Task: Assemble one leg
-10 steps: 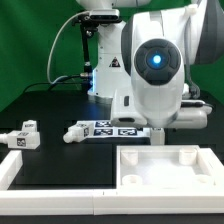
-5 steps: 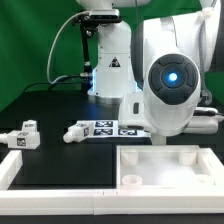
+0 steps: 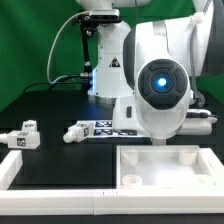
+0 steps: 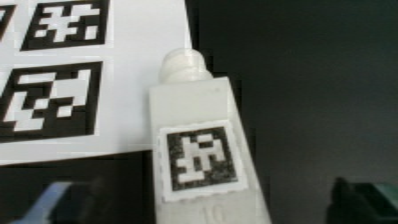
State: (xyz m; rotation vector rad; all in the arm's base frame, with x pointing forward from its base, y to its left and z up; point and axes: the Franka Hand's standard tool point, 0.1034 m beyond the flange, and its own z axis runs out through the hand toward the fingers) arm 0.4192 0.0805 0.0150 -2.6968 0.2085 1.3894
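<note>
In the wrist view a white leg [image 4: 196,135] with a square black-and-white tag lies on the black table, right beside the marker board [image 4: 71,80]. My gripper [image 4: 210,205] is open. Its dark fingertips [image 4: 54,200] stand wide on either side of the leg's tagged end, and I see no contact. In the exterior view the arm's body hides the gripper and this leg. Other legs lie at the exterior view's left: a pair [image 3: 25,135] and one [image 3: 75,131] by the marker board [image 3: 105,128].
The large white square rimmed panel [image 3: 170,178] lies at the front, on the exterior view's right. A white rimmed piece [image 3: 15,172] sits at the front left. The robot base [image 3: 108,60] and cables stand at the back.
The arm's wrist housing has dropped lower over the second, swinging toward the exterior view's right and then back left. The legs at the left have not moved.
</note>
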